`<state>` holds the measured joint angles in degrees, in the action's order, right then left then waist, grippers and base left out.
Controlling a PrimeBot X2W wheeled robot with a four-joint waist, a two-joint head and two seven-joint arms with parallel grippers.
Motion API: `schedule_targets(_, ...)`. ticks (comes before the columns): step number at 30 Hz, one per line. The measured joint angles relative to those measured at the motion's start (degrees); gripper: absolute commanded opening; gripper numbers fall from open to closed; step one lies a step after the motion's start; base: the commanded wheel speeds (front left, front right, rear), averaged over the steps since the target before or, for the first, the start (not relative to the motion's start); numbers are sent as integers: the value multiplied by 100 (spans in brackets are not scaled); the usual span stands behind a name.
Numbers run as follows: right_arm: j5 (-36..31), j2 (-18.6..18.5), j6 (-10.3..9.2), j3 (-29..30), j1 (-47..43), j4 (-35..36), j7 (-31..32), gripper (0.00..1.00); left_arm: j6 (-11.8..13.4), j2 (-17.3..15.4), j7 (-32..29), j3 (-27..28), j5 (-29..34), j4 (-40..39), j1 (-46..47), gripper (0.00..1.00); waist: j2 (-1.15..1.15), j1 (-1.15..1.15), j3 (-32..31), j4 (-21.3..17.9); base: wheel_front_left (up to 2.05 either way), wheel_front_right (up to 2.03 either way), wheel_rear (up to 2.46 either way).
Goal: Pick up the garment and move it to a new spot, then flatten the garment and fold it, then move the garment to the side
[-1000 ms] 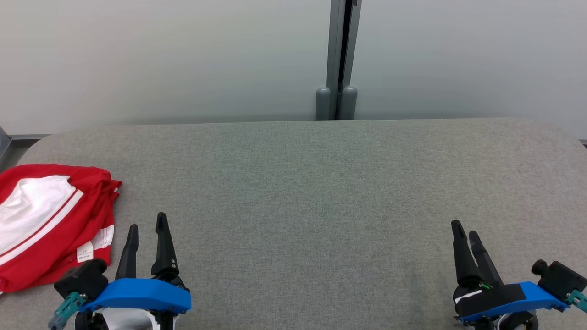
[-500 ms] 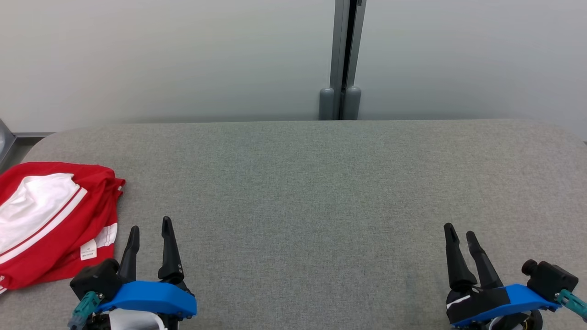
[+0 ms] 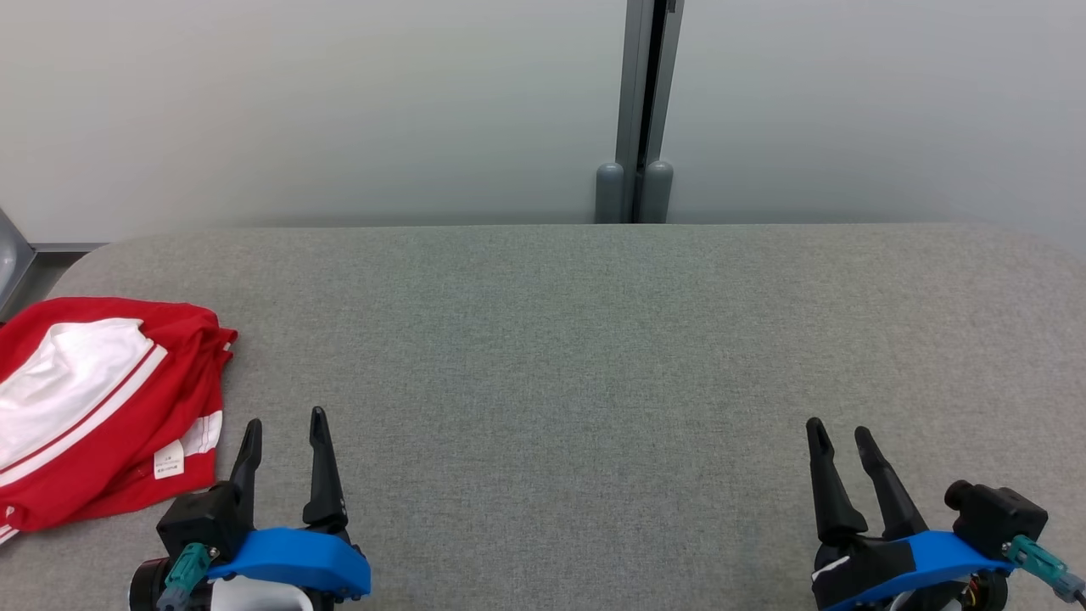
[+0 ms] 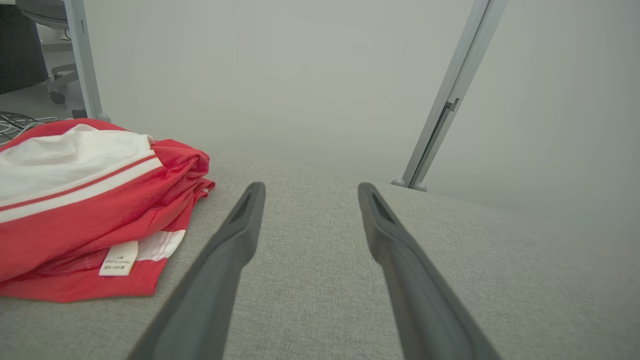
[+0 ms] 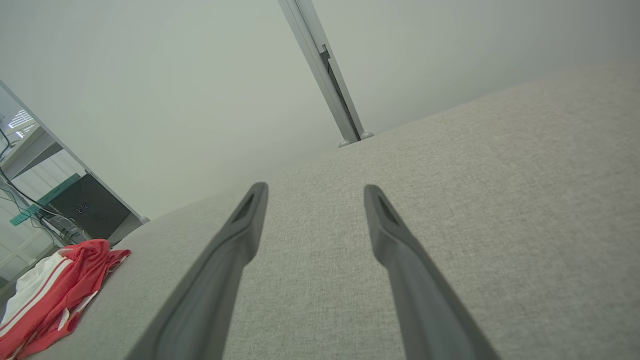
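Garment [image 3: 93, 407] just left of L claw [image 3: 285, 419] is red w/ white panel, stripes & tag; table [image 3: 551, 356] beneath is plain grey weave; L claw & R claw [image 3: 840, 428] have black fingers, blue mounts.

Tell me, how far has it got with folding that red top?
Hard to say. The red garment lies in loose layers at the left end of the table, untouched. The left gripper and right gripper are open and empty. Either the job's already finished, or everything remains.
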<state>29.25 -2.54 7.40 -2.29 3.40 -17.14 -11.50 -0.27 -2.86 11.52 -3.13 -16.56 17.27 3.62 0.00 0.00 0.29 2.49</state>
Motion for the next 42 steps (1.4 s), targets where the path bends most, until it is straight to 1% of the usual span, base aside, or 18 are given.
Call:
schedule_targets(14,-669,-4,1,-12,45,-68,-163,100,34,-18,168,-71,667,33,26,100,0,0,-10,46,0,0,0)
schedule_targets(18,-910,-7,1,-13,49,-76,-219,100,78,-20,222,-77,843,66,28,100,0,0,-21,73,0,0,0)
schedule_targets(22,-1033,-8,1,-19,49,-79,-248,100,78,-20,247,-93,933,136,29,100,0,0,-31,93,0,0,0)
schedule_targets(32,-1573,-11,3,-16,80,-121,-347,100,98,-18,346,-119,1184,319,72,100,0,0,-66,132,0,0,0)
schedule_targets(42,-1675,-13,8,87,81,-176,-352,100,149,-16,348,-67,1161,337,105,100,0,0,-71,125,0,0,0)
